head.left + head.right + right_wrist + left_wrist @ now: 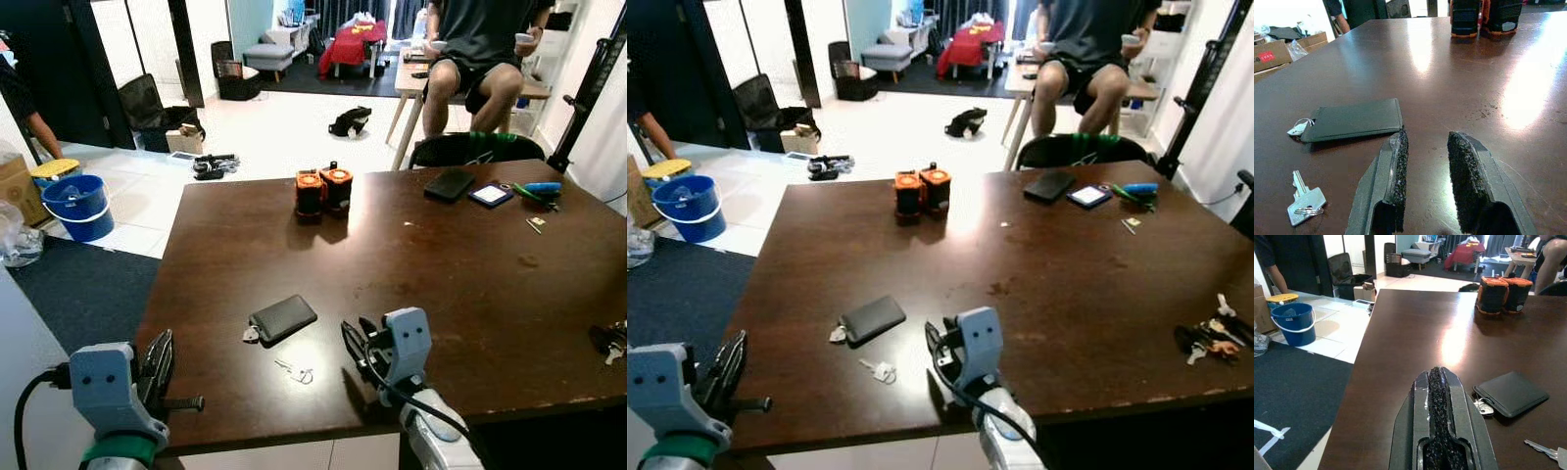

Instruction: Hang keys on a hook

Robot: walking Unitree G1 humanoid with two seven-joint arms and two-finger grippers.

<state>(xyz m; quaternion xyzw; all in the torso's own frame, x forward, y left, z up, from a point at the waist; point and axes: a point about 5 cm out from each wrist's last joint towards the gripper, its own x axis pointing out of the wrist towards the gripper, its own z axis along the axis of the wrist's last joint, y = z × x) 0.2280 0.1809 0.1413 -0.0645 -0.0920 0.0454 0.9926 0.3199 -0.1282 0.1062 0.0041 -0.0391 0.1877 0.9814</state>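
The robot stands at the near edge of a big dark brown table (470, 294). The task has not really begun, because nothing is picked up yet. A small silver key (1304, 200) lies flat on the table near the robot, on a little ring. Just past it lies a flat black card holder (283, 317) with a small silver tag at its corner. The right gripper (1426, 166) hangs low over the table, beside the key and close to the card holder. Its two black fingers (1399, 171) stand a little apart with only bare table between them, so it holds nothing. The left gripper (157, 364) sits at the near left edge of the table, and in the left wrist view its fingers are pressed tight together with nothing in them. Another bunch of keys (1208, 340) lies far off at the right edge of the table. Two black and orange battery packs (322, 190) stand further back, and a person sits on a chair beyond the far side. I cannot see any hook. So all the steps are left, I think: grab the key, lift it, find a hook, and hang it there.
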